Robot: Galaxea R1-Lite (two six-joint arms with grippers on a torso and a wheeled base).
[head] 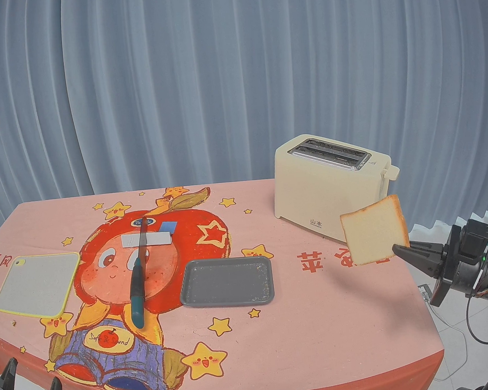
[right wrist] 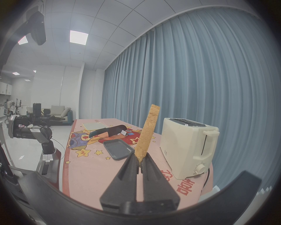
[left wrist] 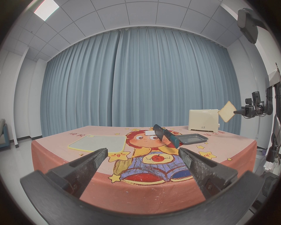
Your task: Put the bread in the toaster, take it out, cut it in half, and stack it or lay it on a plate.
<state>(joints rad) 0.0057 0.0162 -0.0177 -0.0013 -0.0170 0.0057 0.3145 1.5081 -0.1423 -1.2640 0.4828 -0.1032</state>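
In the head view, the left gripper (head: 31,388) was seen nearest, low at the near edge of the table (head: 322,332), its fingers spread and nothing held. Farther on, a knife (head: 138,279) lay between a cutting board (head: 37,284) and a grey plate (head: 228,303). The bread (head: 374,230) was held in the air just beside the toaster (head: 324,189), pinched at a lower corner by the right gripper (head: 400,249).

In the left wrist view, the same spread fingers were shown, with the bread (left wrist: 227,111) well apart from them, off beside the toaster.

In the right wrist view, the bread (right wrist: 147,131) was shown edge-on, upright and slightly tilted, clamped between pressed-together fingers. It was judged light, soft and crumbly. A hard squeeze could tear the corner, so a gentle grip on the crust edge was thought best, with the bread held vertical for the slots (right wrist: 187,122).
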